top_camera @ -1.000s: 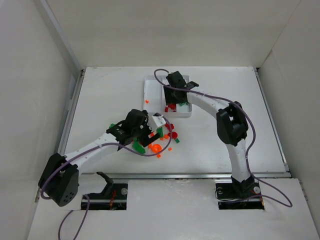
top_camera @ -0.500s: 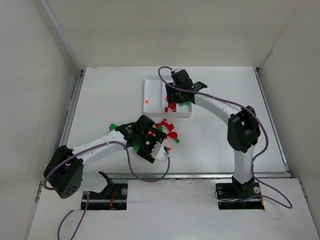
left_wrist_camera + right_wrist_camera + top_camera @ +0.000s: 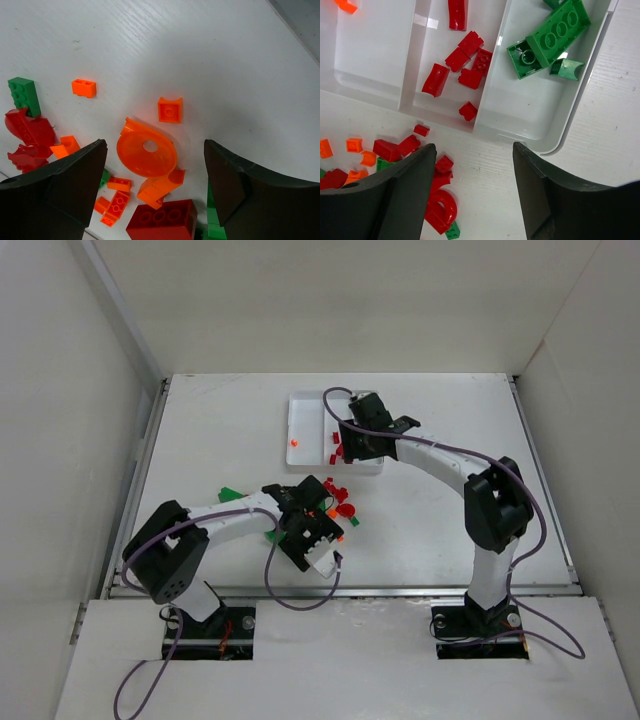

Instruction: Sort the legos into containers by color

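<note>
The legos [image 3: 335, 502] lie in a loose red, green and orange pile on the table, in front of the white tray [image 3: 300, 410]. My left gripper [image 3: 316, 512] hangs open above the pile. In the left wrist view its jaws [image 3: 155, 145] straddle an orange disc [image 3: 142, 155], with orange bricks [image 3: 159, 189] and a red brick [image 3: 162, 225] just below it, none held. My right gripper [image 3: 474, 146] stands open and empty over the tray by its near rim. The containers hold one orange piece [image 3: 347, 6], red bricks [image 3: 462, 65] and green bricks [image 3: 550, 37].
A red arch piece [image 3: 440, 207] and small red bricks [image 3: 395, 147] lie beside the right gripper's left finger. A green brick [image 3: 230, 492] sits apart, left of the pile. White walls close in the table on the left, right and back. Purple cables trail from both arms.
The left arm has folded back and brought its gripper down over the pile, jaws a little narrower. The right gripper has moved only a little and is still over the tray.
</note>
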Tool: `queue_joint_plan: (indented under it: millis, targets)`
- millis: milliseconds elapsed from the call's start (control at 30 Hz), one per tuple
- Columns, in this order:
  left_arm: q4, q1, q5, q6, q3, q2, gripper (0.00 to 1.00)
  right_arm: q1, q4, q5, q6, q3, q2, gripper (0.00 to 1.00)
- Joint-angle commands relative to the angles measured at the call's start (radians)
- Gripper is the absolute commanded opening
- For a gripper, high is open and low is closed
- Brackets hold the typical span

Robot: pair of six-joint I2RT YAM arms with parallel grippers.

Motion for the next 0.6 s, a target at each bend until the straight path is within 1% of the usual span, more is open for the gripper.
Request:
queue_joint_plan:
  millis: [0, 100, 133, 367, 433, 500, 567]
  targets:
    - [-0.042, -0.004, -0.002, 0.042, 0.059, 0.014, 0.73, 0.006, 0.055, 0.019, 0.009, 0.001, -0.056, 0.68]
    - [-0.042, -0.004, -0.002, 0.031, 0.059, 0.033, 0.69, 0.006, 0.055, 0.019, 0.000, 0.001, -0.056, 0.68]
    - [-0.042, -0.004, -0.002, 0.031, 0.068, 0.044, 0.69, 0.006, 0.055, 0.019, 0.000, 0.001, -0.056, 0.68]
    - [-0.042, -0.013, -0.023, 0.031, 0.088, 0.093, 0.58, 0.006, 0.045, 0.019, -0.018, 0.001, -0.056, 0.68]
    - [-0.042, -0.013, -0.023, 0.031, 0.088, 0.093, 0.49, 0.006, 0.045, 0.019, -0.018, -0.010, -0.056, 0.68]
    - [-0.042, -0.013, -0.023, 0.021, 0.088, 0.093, 0.44, 0.006, 0.045, 0.029, -0.018, -0.019, -0.056, 0.68]
    - [-0.042, -0.013, -0.023, 0.020, 0.088, 0.093, 0.32, 0.006, 0.045, 0.029, -0.018, -0.019, -0.056, 0.68]
